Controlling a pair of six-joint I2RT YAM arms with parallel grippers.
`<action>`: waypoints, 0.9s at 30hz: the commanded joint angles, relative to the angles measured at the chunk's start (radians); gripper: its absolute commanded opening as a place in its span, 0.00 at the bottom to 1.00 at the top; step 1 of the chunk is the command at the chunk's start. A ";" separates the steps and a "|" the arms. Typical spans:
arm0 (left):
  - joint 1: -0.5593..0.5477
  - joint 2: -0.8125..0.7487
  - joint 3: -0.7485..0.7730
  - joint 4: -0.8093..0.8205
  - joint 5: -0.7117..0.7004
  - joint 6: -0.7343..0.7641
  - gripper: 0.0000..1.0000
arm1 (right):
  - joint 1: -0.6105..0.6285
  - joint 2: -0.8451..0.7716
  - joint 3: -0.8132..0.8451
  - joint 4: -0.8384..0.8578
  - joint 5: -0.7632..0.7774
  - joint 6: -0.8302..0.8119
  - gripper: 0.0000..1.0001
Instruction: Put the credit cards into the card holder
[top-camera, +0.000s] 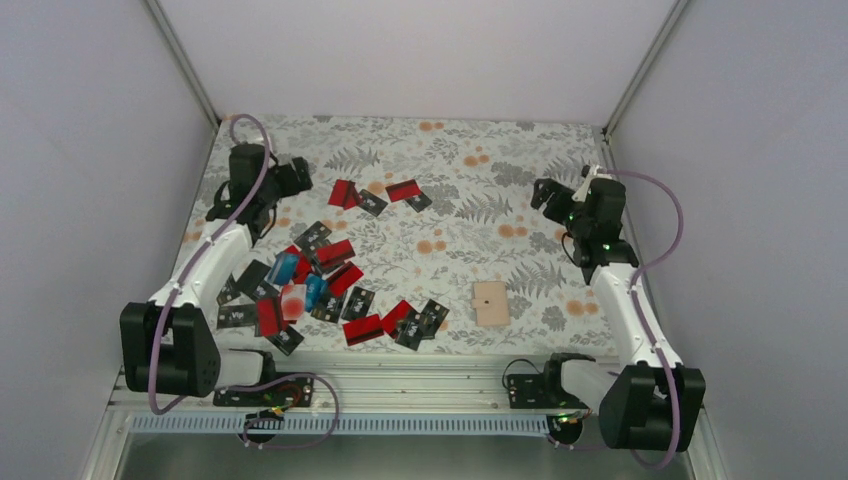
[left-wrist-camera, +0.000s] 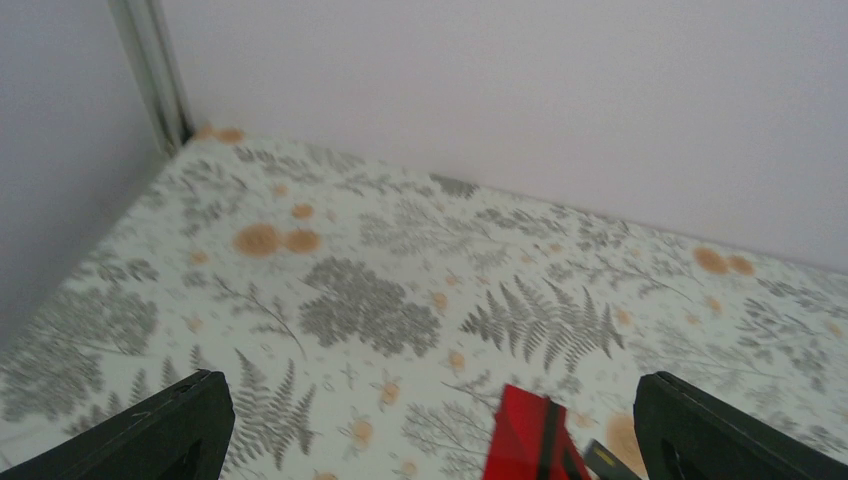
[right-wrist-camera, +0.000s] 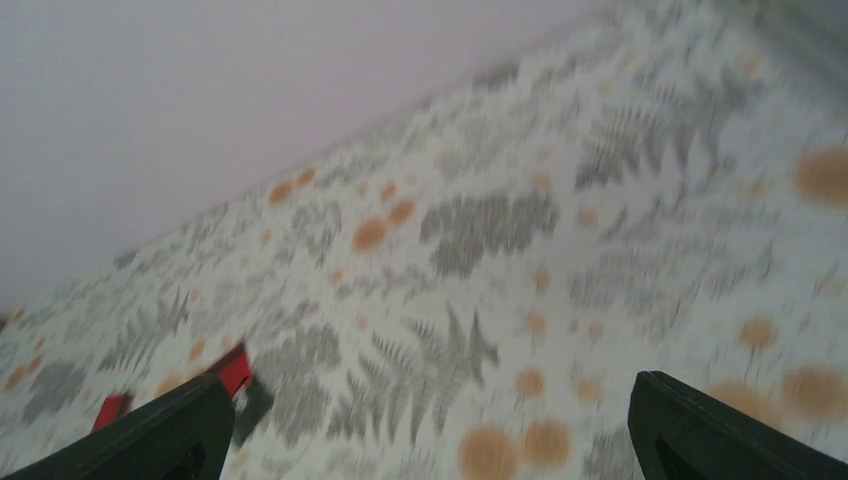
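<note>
Up at the far left of the table (top-camera: 520, 165), left gripper (top-camera: 300, 180) raised and aimed toward the back wall (top-camera: 400, 50), jaws spread as wide as they go, nothing in them. From its wrist camera, just two black fingers (left-wrist-camera: 150, 435) at the lower corners, fern-and-orange-dot cloth between, and a red card (left-wrist-camera: 525, 440) with a dark stripe poking in at the bottom edge, a black corner just beside it. Across on the far right, right gripper (top-camera: 545, 193) likewise wide open and empty, pointing left over the cloth. Blurred wrist view there, but enough to make out two red cards and a black one by the lower-left finger. Now the credit cards (top-camera: 330, 255): scattered over the left half, red, black and a few blue, many overlapping in a loose heap at centre-left. A smaller cluster lies farther back near the left gripper, and a red-and-black row sits at the near edge. Runs close along that heap's left side, the left arm's white forearm (top-camera: 205, 265), with black cards right against it. Card holder (top-camera: 491, 302) right of centre near the front edge, closed and flat, tan side up with the dark dot showing. Sits apart from the cards, the nearest a black one (top-camera: 433, 317) to its left. To its right, well apart, the right arm's white forearm (top-camera: 625, 300) slanting back toward its base. Purple cable (top-camera: 262, 140) looping over the left wrist, another arcing off the right arm.
</note>
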 joint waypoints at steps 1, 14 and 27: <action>-0.064 -0.026 -0.053 -0.193 0.182 -0.048 1.00 | -0.003 -0.041 -0.014 -0.270 -0.150 0.121 1.00; -0.447 -0.081 -0.242 -0.142 0.293 -0.213 0.94 | 0.041 -0.072 -0.309 -0.375 -0.357 0.185 0.92; -0.764 0.229 -0.054 -0.085 0.220 -0.263 0.90 | 0.137 -0.148 -0.449 -0.417 -0.321 0.236 0.67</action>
